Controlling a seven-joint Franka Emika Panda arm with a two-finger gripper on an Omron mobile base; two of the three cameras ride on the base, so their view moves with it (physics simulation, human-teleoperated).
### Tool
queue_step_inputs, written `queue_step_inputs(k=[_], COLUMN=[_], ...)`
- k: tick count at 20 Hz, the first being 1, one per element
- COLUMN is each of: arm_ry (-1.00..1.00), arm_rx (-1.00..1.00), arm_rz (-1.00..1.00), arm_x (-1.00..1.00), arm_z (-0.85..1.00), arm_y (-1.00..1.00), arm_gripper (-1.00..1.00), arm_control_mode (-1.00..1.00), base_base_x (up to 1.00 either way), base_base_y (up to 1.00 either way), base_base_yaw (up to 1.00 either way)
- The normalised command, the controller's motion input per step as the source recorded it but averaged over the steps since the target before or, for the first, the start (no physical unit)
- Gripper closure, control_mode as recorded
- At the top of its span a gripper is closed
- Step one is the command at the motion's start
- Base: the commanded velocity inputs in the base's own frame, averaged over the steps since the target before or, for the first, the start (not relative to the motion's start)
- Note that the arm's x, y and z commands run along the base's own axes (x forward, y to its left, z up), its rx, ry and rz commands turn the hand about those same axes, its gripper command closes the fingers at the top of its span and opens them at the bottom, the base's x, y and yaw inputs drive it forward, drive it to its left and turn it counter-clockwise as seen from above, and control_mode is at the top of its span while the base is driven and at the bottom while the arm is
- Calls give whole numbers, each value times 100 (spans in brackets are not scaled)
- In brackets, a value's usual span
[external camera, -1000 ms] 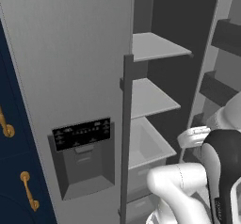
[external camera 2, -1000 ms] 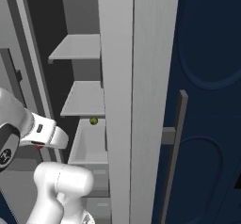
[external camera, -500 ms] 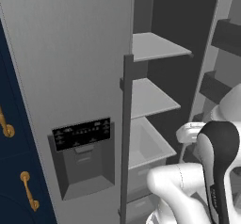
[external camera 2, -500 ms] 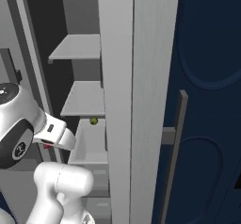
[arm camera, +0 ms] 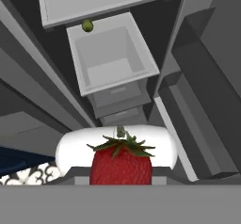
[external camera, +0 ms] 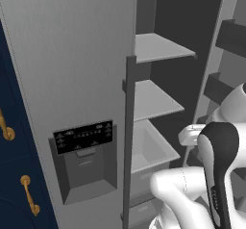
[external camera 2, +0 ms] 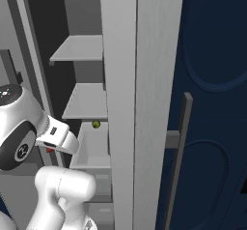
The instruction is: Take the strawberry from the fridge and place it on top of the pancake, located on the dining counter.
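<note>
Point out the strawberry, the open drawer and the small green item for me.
strawberry (arm camera: 121,165), hand view, red body.
drawer (arm camera: 110,74), hand view, bare inside floor.
green item (arm camera: 87,26), hand view, its middle.

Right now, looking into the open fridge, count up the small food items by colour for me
Red: 1, the strawberry, held in the gripper.
Yellow-green: 1, a small round item at the back edge of the open drawer.
Total: 2.
</note>
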Motion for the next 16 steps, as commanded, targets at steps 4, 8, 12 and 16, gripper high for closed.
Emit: queue_step_inputs(k=[4,8,12,16], arm_ry=[0,0,0,0], arm_rx=[0,0,0,0], arm_rz=[0,0,0,0], arm_x=[-1,0,0,0], arm_z=[0,0,0,0], arm_y=[0,0,0,0], arm_gripper=[100,100,100,100], arm_control_mode=[100,100,100,100], base_base_x=[-4,-78,-100,-94], base_base_y=[0,12,16,6], base_base_yaw=[1,-2,-26,-47])
